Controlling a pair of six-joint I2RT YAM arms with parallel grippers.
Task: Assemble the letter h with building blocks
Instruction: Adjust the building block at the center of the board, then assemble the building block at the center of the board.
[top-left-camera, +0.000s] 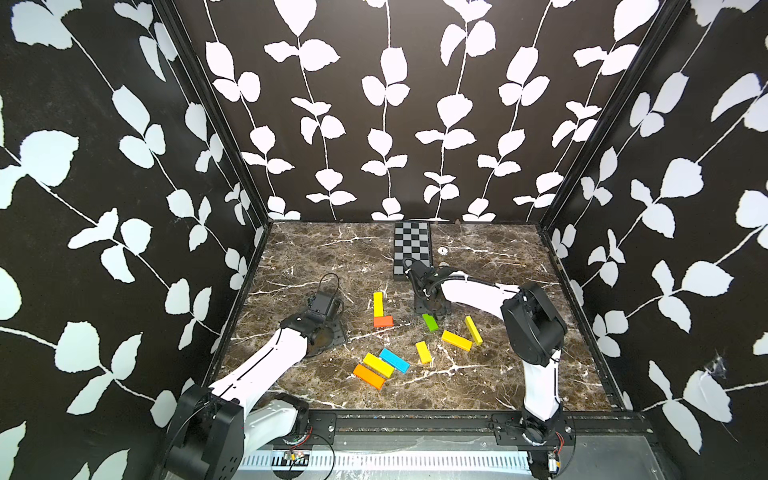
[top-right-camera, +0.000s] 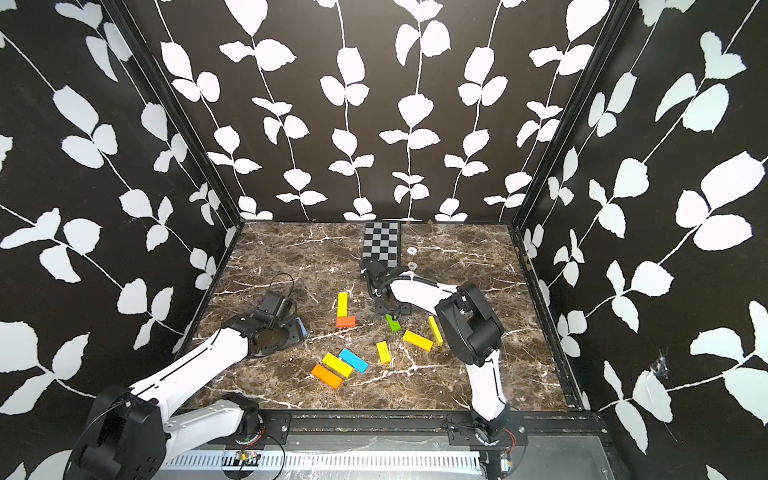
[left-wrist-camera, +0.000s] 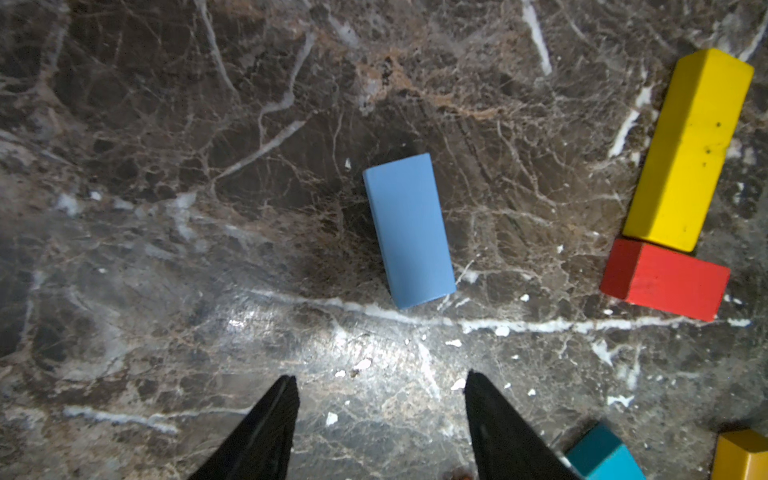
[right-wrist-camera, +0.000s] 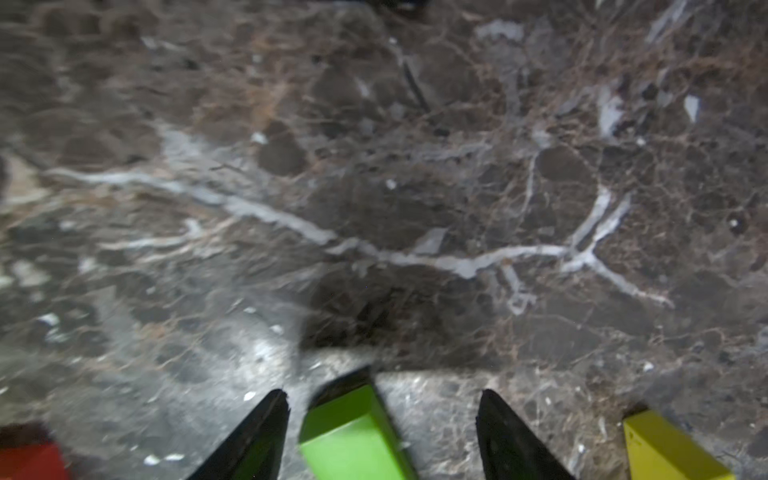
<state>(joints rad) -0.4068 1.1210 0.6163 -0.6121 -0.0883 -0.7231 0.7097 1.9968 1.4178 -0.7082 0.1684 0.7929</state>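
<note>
What stands of the letter h is an L: a long yellow bar (top-left-camera: 377, 303) with a short red-orange block (top-left-camera: 382, 321) across its near end, also in the left wrist view, bar (left-wrist-camera: 688, 149) and block (left-wrist-camera: 665, 278). My right gripper (right-wrist-camera: 382, 409) is open and low over the table (top-left-camera: 498, 257). A green block (right-wrist-camera: 353, 436) lies between its fingers, close to one and apart from the other; both top views show that green block (top-left-camera: 430, 322) (top-right-camera: 393, 323). My left gripper (left-wrist-camera: 380, 395) is open and empty, with a light-blue block (left-wrist-camera: 409, 230) lying ahead of it.
Loose building blocks lie near the front: three yellow ones (top-left-camera: 473, 330) (top-left-camera: 456, 340) (top-left-camera: 423, 352), then a blue (top-left-camera: 394, 360), a yellow (top-left-camera: 378, 365) and an orange one (top-left-camera: 368, 376) side by side. A checkered board (top-left-camera: 412, 247) lies at the back.
</note>
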